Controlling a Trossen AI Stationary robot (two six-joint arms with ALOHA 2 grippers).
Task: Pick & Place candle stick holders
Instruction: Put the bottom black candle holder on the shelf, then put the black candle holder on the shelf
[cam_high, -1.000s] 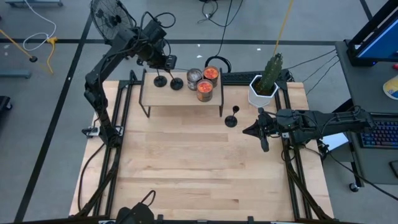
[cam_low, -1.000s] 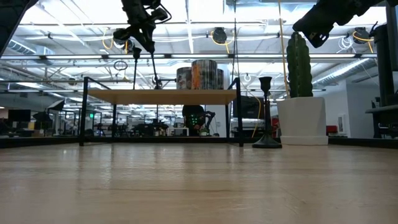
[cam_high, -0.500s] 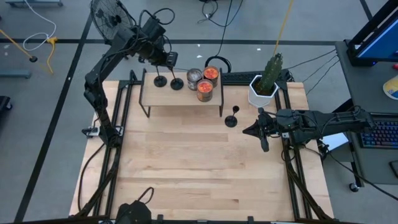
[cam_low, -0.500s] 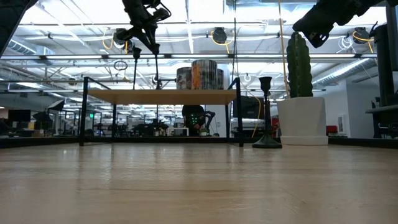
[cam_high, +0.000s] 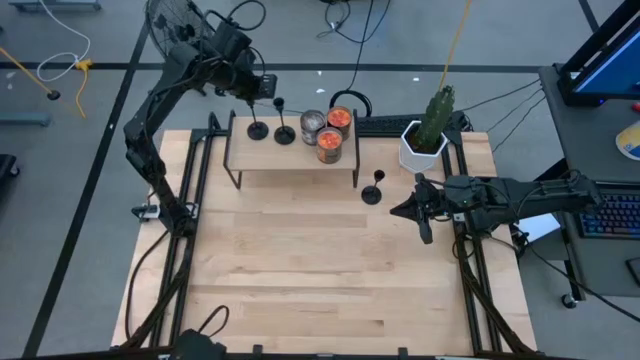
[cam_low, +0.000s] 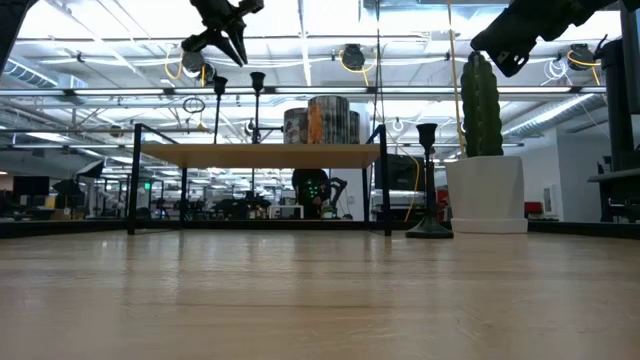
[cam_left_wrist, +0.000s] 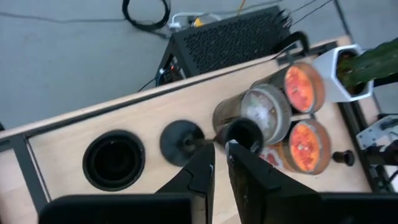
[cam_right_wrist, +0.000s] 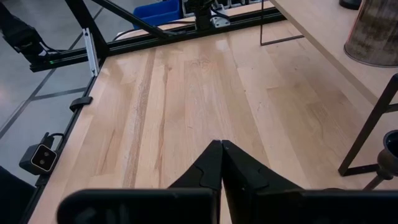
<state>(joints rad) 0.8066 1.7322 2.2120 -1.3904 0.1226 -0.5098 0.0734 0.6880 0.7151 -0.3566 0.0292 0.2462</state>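
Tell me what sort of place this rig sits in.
Probably a robotics lab or open industrial workspace: a wooden table on bare concrete floor, loose cables trailing behind it, a keyboard on a side desk, and long rows of ceiling lights over distant workstations.

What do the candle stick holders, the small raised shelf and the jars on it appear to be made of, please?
Candle stick holders: probably metal, matt black, judging by the very thin stems and flat bases.
Shelf: pale wood top with visible grain, on thin dark legs, likely metal.
Jars: apparently glass, see-through walls showing orange or grey contents.
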